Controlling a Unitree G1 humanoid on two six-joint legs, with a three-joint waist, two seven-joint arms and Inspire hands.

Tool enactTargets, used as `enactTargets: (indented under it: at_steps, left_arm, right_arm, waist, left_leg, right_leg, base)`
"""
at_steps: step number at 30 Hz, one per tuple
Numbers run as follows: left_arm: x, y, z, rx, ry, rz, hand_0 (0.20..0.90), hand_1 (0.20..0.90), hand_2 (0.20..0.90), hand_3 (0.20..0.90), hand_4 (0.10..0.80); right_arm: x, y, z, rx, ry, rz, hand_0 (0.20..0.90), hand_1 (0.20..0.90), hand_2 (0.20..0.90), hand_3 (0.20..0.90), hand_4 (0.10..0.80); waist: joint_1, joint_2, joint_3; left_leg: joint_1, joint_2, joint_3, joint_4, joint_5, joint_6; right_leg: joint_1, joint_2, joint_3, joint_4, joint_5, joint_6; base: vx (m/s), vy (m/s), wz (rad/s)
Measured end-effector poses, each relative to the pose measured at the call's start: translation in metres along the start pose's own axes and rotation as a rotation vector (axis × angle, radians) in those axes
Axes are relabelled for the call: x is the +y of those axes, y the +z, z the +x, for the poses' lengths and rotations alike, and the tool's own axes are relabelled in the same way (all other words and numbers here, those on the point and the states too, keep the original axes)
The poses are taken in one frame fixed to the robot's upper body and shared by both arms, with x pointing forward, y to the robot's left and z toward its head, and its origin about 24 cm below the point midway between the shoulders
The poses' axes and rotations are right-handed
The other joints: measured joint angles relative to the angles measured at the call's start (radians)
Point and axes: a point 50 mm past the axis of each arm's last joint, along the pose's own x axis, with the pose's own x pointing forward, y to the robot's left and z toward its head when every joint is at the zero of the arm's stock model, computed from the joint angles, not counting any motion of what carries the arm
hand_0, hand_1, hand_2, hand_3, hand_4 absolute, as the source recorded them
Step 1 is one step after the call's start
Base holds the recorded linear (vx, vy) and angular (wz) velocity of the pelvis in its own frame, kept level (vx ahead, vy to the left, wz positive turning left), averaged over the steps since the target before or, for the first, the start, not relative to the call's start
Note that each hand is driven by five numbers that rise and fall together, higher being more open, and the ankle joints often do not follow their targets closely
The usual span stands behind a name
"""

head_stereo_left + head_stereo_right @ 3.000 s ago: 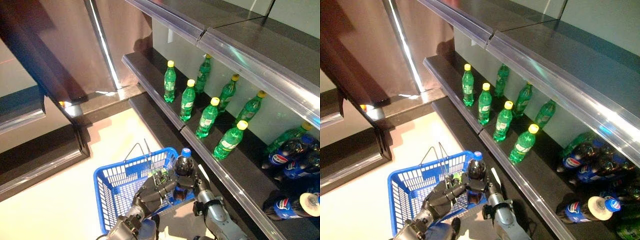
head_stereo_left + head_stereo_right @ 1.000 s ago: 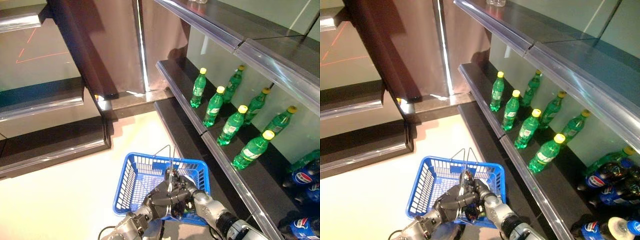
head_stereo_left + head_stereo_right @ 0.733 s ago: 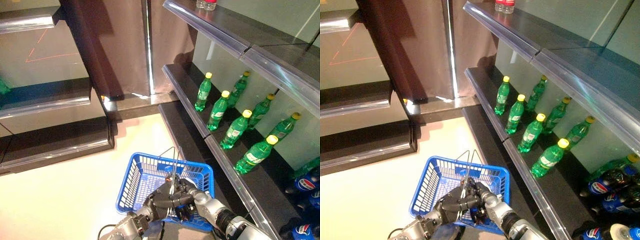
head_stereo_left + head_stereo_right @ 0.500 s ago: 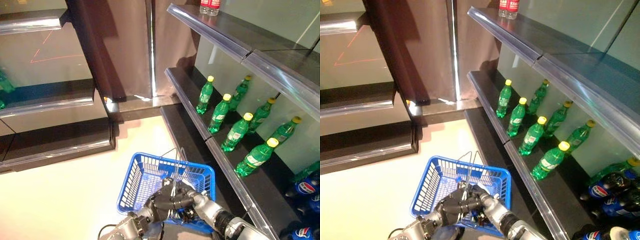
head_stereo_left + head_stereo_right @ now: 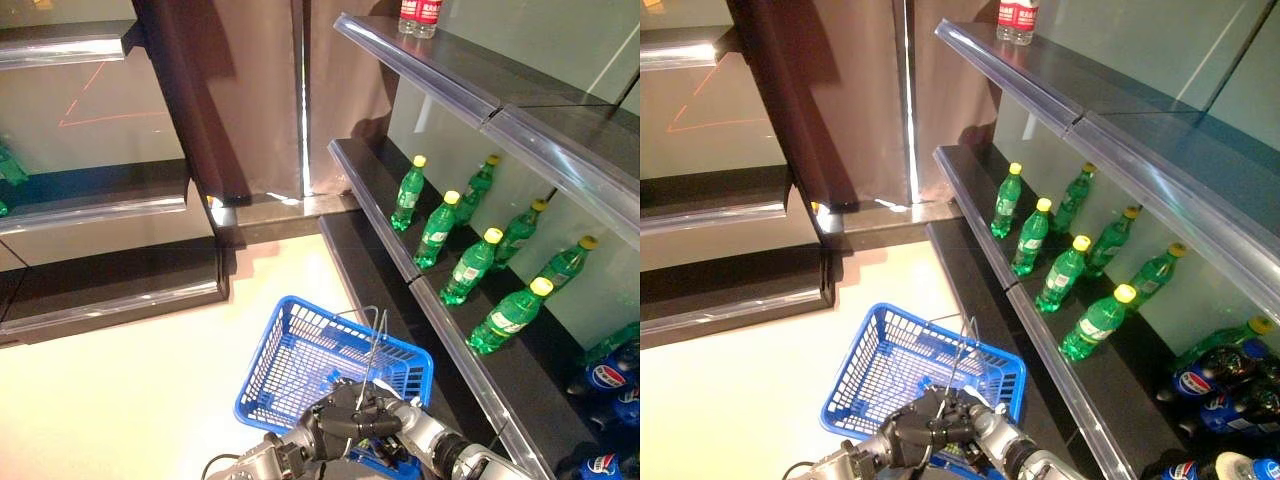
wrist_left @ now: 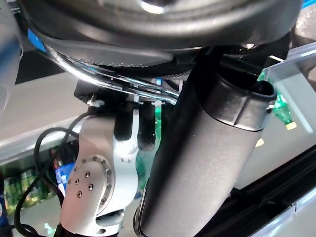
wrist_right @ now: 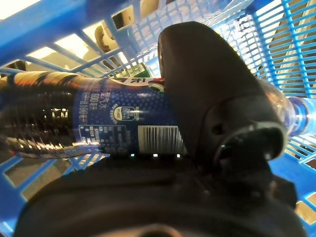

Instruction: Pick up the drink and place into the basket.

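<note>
My left hand (image 5: 335, 428) is shut on the thin wire handles (image 5: 375, 340) of the blue basket (image 5: 300, 365) and holds it raised in front of me. The handles also show in the left wrist view (image 6: 129, 87). My right hand (image 5: 402, 422) reaches into the basket from its near side. In the right wrist view its thumb (image 7: 212, 98) is curled over a dark cola bottle with a blue label (image 7: 118, 126). The bottle lies on its side inside the basket, against the blue mesh wall (image 7: 301, 47).
Dark shelves run along the right, with green bottles with yellow caps (image 5: 440, 230) standing on one. Dark cola bottles (image 5: 605, 375) stand at the lower right. Red-labelled bottles (image 5: 418, 14) stand on the top shelf. A low dark shelf unit (image 5: 100, 300) stands at the left, beside pale floor (image 5: 130, 390).
The camera has turned, so the whole scene has shifted. My right hand has gone from holding the bottle upright above the basket's rim to down inside the basket with it.
</note>
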Motion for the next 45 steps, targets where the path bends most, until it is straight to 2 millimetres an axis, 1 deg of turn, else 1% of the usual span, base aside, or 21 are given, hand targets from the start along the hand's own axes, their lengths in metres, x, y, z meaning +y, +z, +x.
enactTargets:
  at_steps: [4,10,14,23,27,29,31,35,40,45]
  left_arm:
    - [0.000,0.001,0.001,-0.003,0.000,-0.001,0.300,0.300,0.300,0.200,0.100]
    - [0.003,0.003,-0.001,-0.010,0.014,-0.006,0.300,0.300,0.300,0.200,0.100]
    - [0.004,0.004,-0.002,-0.013,0.020,-0.010,0.300,0.300,0.300,0.200,0.100]
    - [0.005,0.011,-0.006,-0.027,0.030,-0.013,0.300,0.300,0.300,0.200,0.100]
    - [0.006,0.015,-0.008,-0.047,0.035,-0.020,0.300,0.300,0.300,0.200,0.100]
    - [0.008,0.018,-0.010,-0.067,0.041,-0.025,0.300,0.300,0.300,0.200,0.100]
    - [0.008,0.022,-0.012,-0.093,0.039,-0.041,0.300,0.300,0.300,0.200,0.100]
    - [0.006,0.029,-0.023,-0.144,0.030,-0.060,0.300,0.300,0.300,0.200,0.100]
    - [0.002,0.028,-0.026,-0.164,0.016,-0.075,0.300,0.300,0.300,0.200,0.100]
    - [-0.002,0.028,-0.027,-0.186,0.000,-0.085,0.300,0.300,0.300,0.200,0.100]
  right_arm:
    - [0.002,-0.004,0.000,0.013,0.003,0.008,0.900,0.900,0.900,0.900,0.800]
    - [0.005,0.001,0.000,-0.024,0.007,0.041,0.900,0.900,0.900,0.900,0.800]
    - [0.007,0.002,0.000,-0.050,0.001,0.101,0.900,0.900,0.900,0.900,0.800]
    - [0.007,0.014,-0.002,-0.139,-0.069,0.177,0.900,0.900,0.900,0.900,0.800]
    - [0.007,0.022,-0.004,-0.201,-0.092,0.201,0.900,0.900,0.900,0.900,0.800]
    - [0.007,0.029,-0.006,-0.250,-0.118,0.215,0.900,0.900,0.900,0.900,0.800]
    - [0.006,0.040,-0.010,-0.317,-0.154,0.235,0.900,0.900,0.900,0.900,0.800]
    - [0.010,0.059,-0.028,-0.452,-0.196,0.298,0.900,0.900,0.900,0.900,0.800]
    - [0.008,0.062,-0.035,-0.495,-0.227,0.307,0.900,0.900,0.900,0.900,0.800]
    - [0.002,0.066,-0.042,-0.547,-0.261,0.270,0.900,0.900,0.900,0.900,0.800]
  waist:
    - [0.018,0.000,0.000]
    - [0.020,-0.007,0.004]
    - [0.021,-0.009,0.004]
    - [0.022,-0.014,0.011]
    - [0.022,-0.022,0.019]
    - [0.022,-0.024,0.027]
    - [0.020,-0.024,0.040]
    - [0.017,-0.028,0.047]
    - [0.014,-0.031,0.051]
    - [-0.003,-0.033,0.052]
  left_leg:
    - [0.002,0.000,-0.001,0.001,0.000,0.000]
    - [0.015,-0.001,-0.004,0.002,0.000,0.000]
    - [0.016,0.000,-0.004,0.004,-0.001,0.002]
    - [0.016,0.003,-0.004,0.007,-0.001,0.001]
    - [0.018,0.005,-0.004,0.007,-0.002,0.002]
    - [0.018,0.008,-0.004,0.011,-0.004,0.001]
    - [0.018,0.010,-0.003,0.015,-0.006,0.001]
    - [0.018,0.011,0.002,0.015,-0.011,0.007]
    - [0.018,0.013,0.008,0.015,-0.012,0.009]
    - [0.018,0.019,0.022,0.016,-0.012,0.008]
  right_leg:
    - [0.003,0.001,-0.001,0.000,0.000,0.000]
    - [0.021,0.001,-0.004,-0.003,0.000,0.000]
    - [0.024,0.003,-0.004,-0.005,0.000,0.000]
    - [0.026,0.006,-0.005,-0.009,0.001,-0.001]
    - [0.031,0.009,-0.006,-0.015,0.002,-0.001]
    - [0.034,0.012,-0.006,-0.019,0.004,-0.001]
    - [0.034,0.015,-0.005,-0.019,0.006,-0.003]
    - [0.032,0.014,0.000,-0.021,0.007,-0.002]
    - [0.026,0.014,0.005,-0.023,0.009,-0.002]
    - [0.016,0.016,0.020,-0.022,0.013,-0.001]
  base:
    - [0.000,0.000,0.00]
    - [0.009,0.000,0.01]
    - [0.000,0.000,0.00]
    - [0.000,0.000,0.00]
    - [0.000,0.000,0.00]
    - [0.000,0.000,0.00]
    - [-0.019,-0.008,-0.01]
    - [-0.040,-0.021,-0.04]
    - [-0.030,-0.032,-0.03]
    - [-0.051,-0.052,-0.10]
